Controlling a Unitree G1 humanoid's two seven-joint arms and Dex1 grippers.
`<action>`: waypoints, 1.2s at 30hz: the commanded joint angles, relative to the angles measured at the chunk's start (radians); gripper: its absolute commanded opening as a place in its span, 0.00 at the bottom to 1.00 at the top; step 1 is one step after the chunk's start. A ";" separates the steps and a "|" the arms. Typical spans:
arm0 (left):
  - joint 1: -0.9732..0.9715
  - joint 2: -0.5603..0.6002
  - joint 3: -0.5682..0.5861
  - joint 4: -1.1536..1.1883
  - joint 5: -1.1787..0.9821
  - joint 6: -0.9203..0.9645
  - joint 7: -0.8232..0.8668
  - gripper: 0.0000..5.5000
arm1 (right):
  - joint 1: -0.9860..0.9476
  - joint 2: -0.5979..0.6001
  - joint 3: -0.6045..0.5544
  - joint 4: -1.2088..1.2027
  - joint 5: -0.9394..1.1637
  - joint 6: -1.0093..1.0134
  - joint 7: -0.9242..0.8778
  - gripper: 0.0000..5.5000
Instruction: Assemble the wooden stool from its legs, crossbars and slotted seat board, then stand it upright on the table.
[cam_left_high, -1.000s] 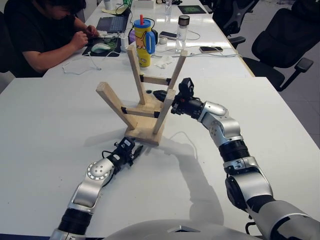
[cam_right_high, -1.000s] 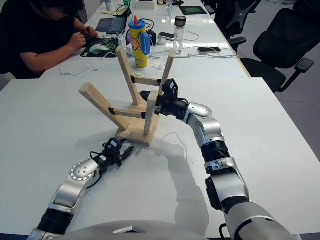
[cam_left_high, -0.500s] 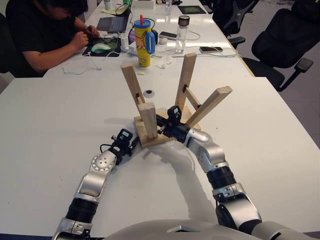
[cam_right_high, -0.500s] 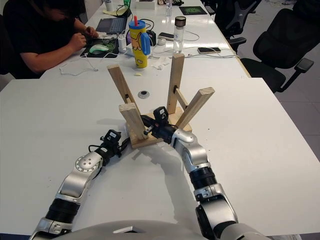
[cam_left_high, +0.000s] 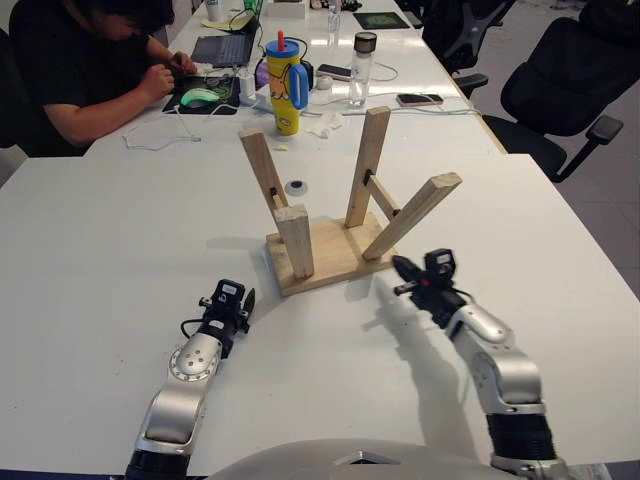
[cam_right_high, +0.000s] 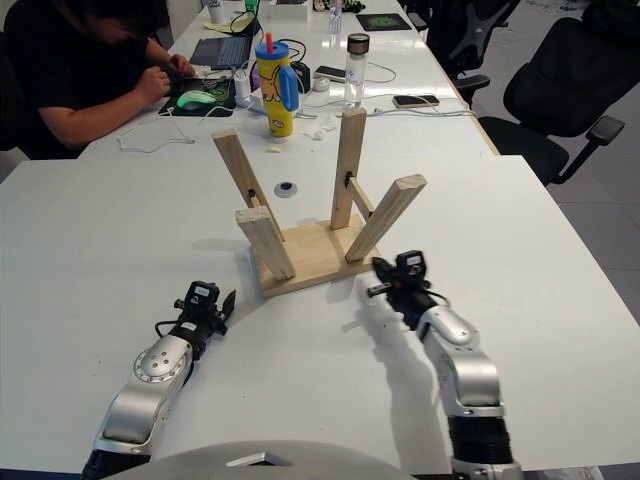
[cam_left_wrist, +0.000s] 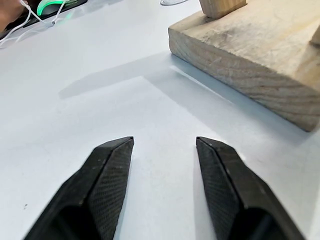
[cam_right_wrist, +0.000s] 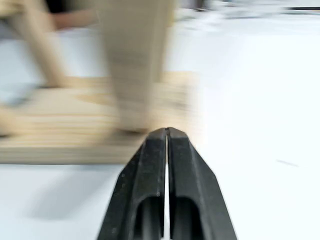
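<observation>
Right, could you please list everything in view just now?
Stool: one, pale wood, mid-table, seat down, legs up.
Disc: one, dark, behind the stool.
Cup: one, yellow, far table.
Bottle: one, clear, right of the cup.
Laptop: one, dark, far table.
Mouse: one, green-lit, far table.
Chairs: two, black, beyond the tables' right side.
Left gripper: one, black, open, near side, left of the stool.
Right gripper: one, black, shut, right of the stool.

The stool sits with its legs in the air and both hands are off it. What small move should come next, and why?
Probably keep the right hand shut and move it to the seat's near right corner. The stool rests on its seat, legs up, so it needs flipping; that hand is shut and holds nothing.
</observation>
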 joint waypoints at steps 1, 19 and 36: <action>-0.020 -0.032 -0.015 0.039 -0.013 0.039 -0.007 0.34 | -0.171 -0.020 0.014 0.255 -0.059 -0.060 -0.014 0.00; -0.073 0.040 -0.128 0.054 0.028 0.200 -0.097 0.09 | -0.178 -0.026 0.126 0.362 -0.123 -0.021 0.088 0.00; -0.079 0.028 -0.103 0.077 0.009 0.159 -0.105 0.43 | -0.164 -0.036 0.139 0.359 -0.128 0.003 0.084 0.00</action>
